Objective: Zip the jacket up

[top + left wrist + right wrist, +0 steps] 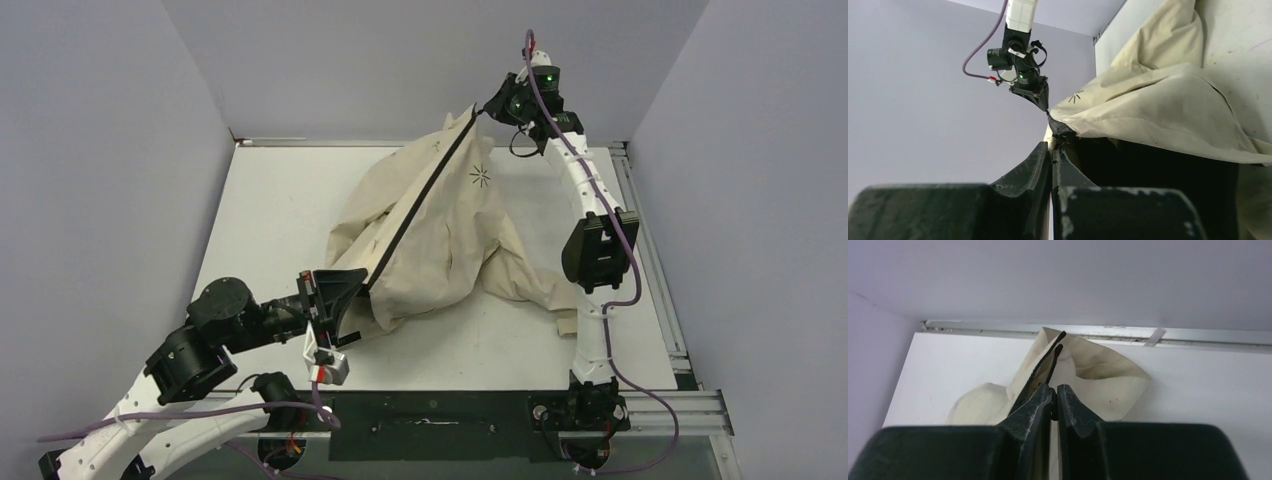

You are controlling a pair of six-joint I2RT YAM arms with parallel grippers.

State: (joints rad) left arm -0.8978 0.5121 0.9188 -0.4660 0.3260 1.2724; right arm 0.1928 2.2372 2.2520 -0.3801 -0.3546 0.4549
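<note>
Clamps with the left black two-finger claw on the near end of the black zipper line, jaws pressed together with dark fabric pinched between them. Clamps likewise with the right black claw on the far end of that line, fingertips tight on a black-edged fold. Holds the large cream fabric jacket stretched between both claws, zipper line drawn straight and taut, far end lifted near the grey back wall, remaining cloth crumpled mid-way on the white tabletop. Shows a small black starburst mark just right of the zipper line.
</note>
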